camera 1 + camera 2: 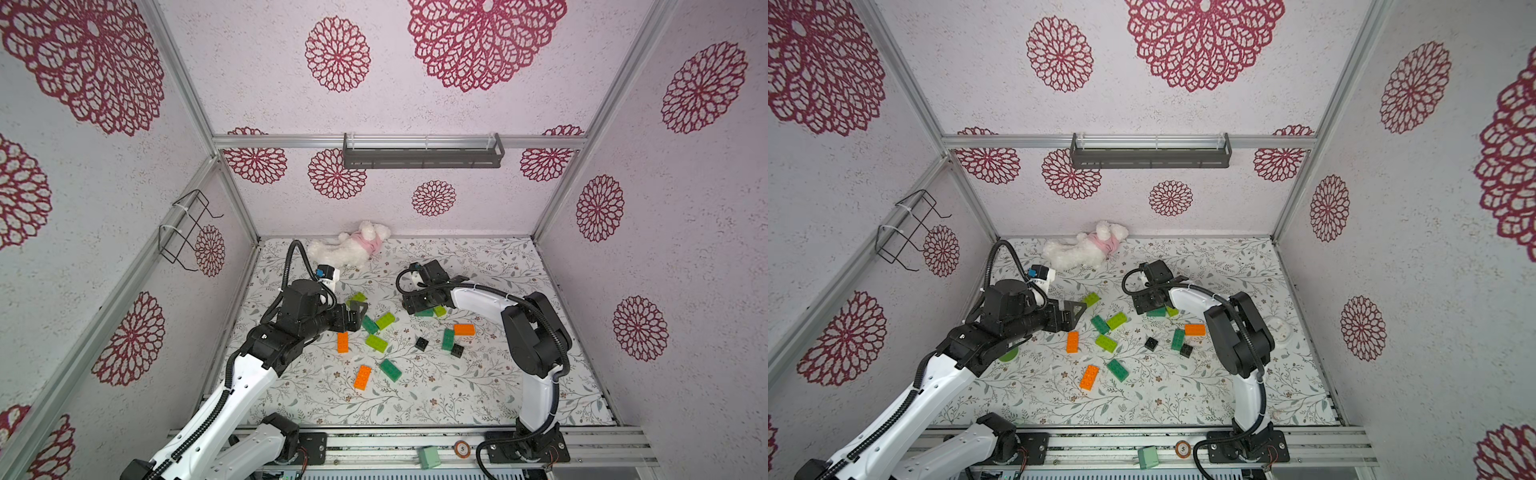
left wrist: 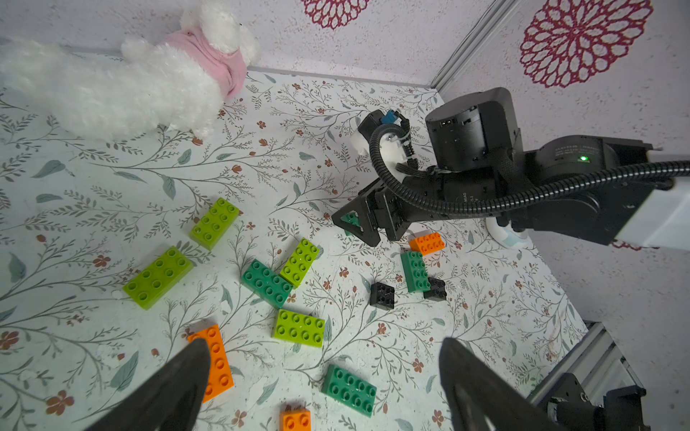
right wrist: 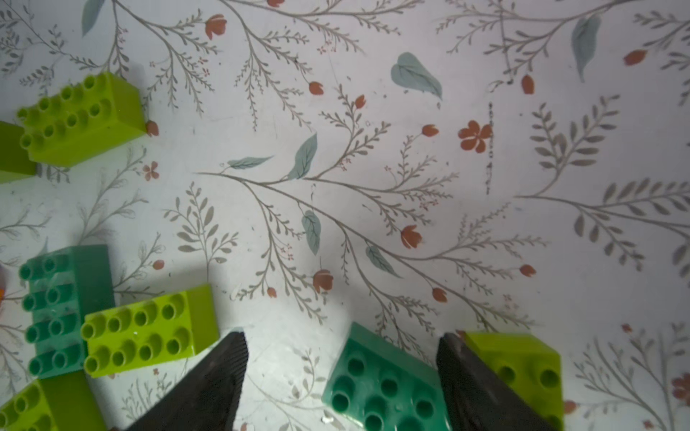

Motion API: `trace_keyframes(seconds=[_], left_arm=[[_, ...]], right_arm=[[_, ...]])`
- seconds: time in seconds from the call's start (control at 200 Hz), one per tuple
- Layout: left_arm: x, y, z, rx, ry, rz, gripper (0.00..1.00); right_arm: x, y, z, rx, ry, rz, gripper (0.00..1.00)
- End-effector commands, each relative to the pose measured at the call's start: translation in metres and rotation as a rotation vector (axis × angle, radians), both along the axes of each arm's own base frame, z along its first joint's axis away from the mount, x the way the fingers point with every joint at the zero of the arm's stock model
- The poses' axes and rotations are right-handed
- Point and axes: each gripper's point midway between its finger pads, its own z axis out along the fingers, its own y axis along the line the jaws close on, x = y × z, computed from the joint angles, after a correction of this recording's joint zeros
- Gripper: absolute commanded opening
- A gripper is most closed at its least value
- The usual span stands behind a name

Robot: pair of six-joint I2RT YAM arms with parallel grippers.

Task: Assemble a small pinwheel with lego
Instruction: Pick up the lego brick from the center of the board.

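Observation:
Lego bricks lie scattered on the floral mat (image 1: 478,395): lime green (image 1: 385,320), dark green (image 1: 390,370), orange (image 1: 363,377) and small black (image 1: 421,343) ones. My left gripper (image 1: 358,316) hovers open over the left part of the scatter; in its wrist view an orange brick (image 2: 216,362) is partly behind one finger (image 2: 194,358). My right gripper (image 3: 341,358) is open and low over the mat. A dark green brick (image 3: 384,384) lies flat between its fingers, close to one of them. A lime brick (image 3: 522,369) sits just outside that finger.
A white plush toy (image 1: 349,247) lies against the back wall. Walls close in the mat on three sides, with a grey shelf (image 1: 422,156) and a wire rack (image 1: 187,230) on them. A white round object (image 1: 1279,328) lies behind the right arm.

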Motion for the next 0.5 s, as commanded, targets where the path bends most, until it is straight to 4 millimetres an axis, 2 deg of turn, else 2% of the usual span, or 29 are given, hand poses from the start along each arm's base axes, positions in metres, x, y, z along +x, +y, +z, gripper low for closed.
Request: trace_keyframes(seconds=[0.0,0.205,0.495], left_arm=[[-0.002,0.002,-0.001,0.018,-0.011,-0.002,0.97],[-0.003,0.001,-0.003,0.022,-0.003,-0.005,0.97],[-0.002,0.001,-0.003,0.028,-0.005,0.000,0.97]], right_arm=[[0.005,0.001,0.003,0.043,0.046,0.006,0.99],[0.005,-0.010,-0.001,0.088,0.111,-0.009,0.99],[-0.036,-0.017,0.004,0.116,0.168,0.012,0.93]])
